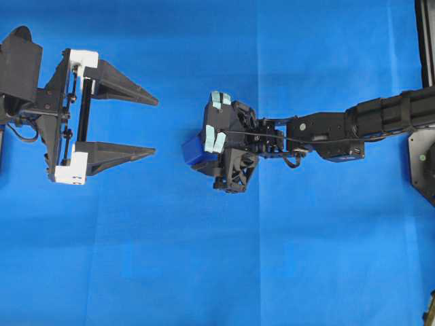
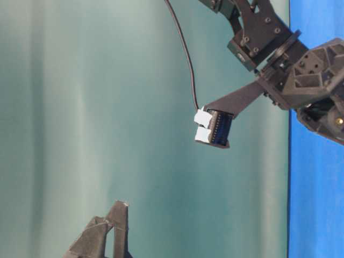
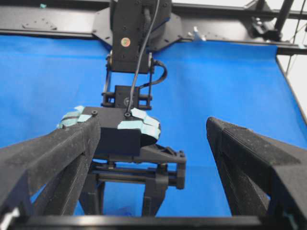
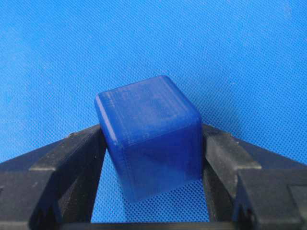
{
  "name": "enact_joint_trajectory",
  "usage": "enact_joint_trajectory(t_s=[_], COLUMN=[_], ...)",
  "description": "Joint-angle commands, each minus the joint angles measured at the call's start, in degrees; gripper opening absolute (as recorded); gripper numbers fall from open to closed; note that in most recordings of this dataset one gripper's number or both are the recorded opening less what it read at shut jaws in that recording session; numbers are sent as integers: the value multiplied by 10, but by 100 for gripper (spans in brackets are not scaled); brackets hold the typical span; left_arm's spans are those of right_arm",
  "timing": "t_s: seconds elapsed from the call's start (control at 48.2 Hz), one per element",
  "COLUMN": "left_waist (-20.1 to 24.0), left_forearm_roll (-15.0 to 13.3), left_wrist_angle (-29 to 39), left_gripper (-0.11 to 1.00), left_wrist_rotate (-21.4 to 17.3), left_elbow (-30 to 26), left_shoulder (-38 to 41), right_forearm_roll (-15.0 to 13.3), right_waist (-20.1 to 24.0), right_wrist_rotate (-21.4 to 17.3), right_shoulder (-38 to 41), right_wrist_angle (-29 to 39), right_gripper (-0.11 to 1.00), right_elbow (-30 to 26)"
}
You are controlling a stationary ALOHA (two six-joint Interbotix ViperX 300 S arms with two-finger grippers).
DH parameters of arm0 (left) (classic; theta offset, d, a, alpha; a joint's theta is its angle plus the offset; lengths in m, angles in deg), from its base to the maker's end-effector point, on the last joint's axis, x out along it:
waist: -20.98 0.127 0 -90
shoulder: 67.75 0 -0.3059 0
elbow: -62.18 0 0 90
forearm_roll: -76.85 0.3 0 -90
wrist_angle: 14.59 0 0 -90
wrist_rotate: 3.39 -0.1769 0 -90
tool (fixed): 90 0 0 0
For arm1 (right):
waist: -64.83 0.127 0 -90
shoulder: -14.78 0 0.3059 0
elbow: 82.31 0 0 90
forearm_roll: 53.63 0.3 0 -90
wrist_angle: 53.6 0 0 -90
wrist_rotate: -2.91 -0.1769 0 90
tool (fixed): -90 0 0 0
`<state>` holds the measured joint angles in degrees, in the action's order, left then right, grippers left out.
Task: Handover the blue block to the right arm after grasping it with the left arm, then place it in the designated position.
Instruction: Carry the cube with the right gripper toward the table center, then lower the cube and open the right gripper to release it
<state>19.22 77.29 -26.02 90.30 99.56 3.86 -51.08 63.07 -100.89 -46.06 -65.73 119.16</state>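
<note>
The blue block (image 4: 151, 129) is a small dark-blue cube pinched between the two black fingers (image 4: 72, 158) of my right gripper (image 4: 151, 160), which is shut on it. From overhead the block (image 1: 194, 151) pokes out at the lower left of the right gripper (image 1: 204, 144), near the cloth's middle. The block (image 2: 221, 129) is down at the cloth. My left gripper (image 1: 155, 128), with white brackets, stands open and holds nothing. It lies a short way left of the block, fingertips pointing at it. Seen from the left wrist, its fingers (image 3: 48, 158) frame the right gripper (image 3: 129, 136).
Plain blue cloth (image 1: 217, 272) covers the whole table. The right arm's black links (image 1: 380, 119) stretch to its base (image 1: 423, 159) at the right edge. A black frame rail (image 3: 230, 14) runs behind the far edge of the cloth.
</note>
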Motion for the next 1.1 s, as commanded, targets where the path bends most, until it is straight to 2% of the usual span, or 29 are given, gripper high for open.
enact_joint_trajectory(t_s=[0.0, 0.249, 0.291, 0.415, 0.477, 0.644, 0.83, 1.08], left_waist=[3, 2, 2, 2, 2, 3, 3, 2], left_forearm_roll=[-1, -1, -1, -1, -1, -1, -1, -1], left_wrist_angle=[-3, -3, -3, -4, -3, -4, -3, -3], left_gripper=[93, 93, 93, 93, 93, 93, 93, 93], left_wrist_rotate=[-1, -1, -1, -1, -1, -1, -1, -1], left_elbow=[-15, -14, -13, -13, -13, -12, -12, -13], left_shoulder=[-4, -4, -4, -5, -6, -6, -7, -8], right_forearm_roll=[4, 12, 13, 15, 15, 15, 15, 11], right_waist=[1, 1, 1, 3, 3, 3, 3, 4], right_wrist_rotate=[-1, -2, -3, -3, -3, -3, -2, 1], right_shoulder=[-9, -9, -9, -9, -9, -18, -56, -154], right_wrist_angle=[-4, 4, 4, 4, 4, 15, 40, 89], right_gripper=[44, 44, 51, 86, 95, 85, 86, 86], right_elbow=[-11, -10, -11, -11, -11, -10, -1, 28])
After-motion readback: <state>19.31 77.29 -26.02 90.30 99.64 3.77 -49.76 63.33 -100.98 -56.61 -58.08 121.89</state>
